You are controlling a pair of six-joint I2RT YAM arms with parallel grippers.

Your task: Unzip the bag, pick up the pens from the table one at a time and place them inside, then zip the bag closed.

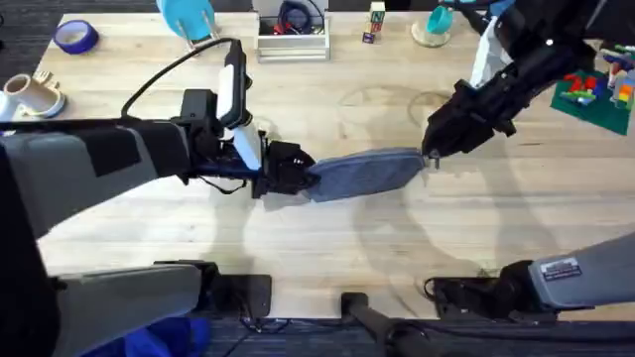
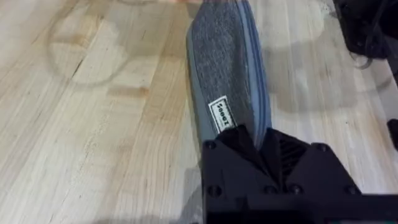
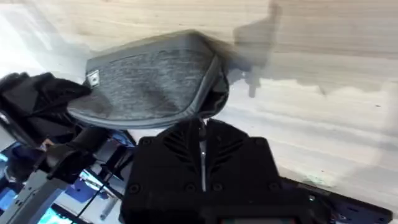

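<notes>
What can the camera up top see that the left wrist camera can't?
The overhead view alone takes in both arms: the left gripper at one end of the bag and the right gripper at the other, plus a roll of blue tape at the table's far edge. The left wrist view alone shows a small white label sewn on the bag near its fingers. Both show the grey-blue bag held over the wooden table.
</notes>
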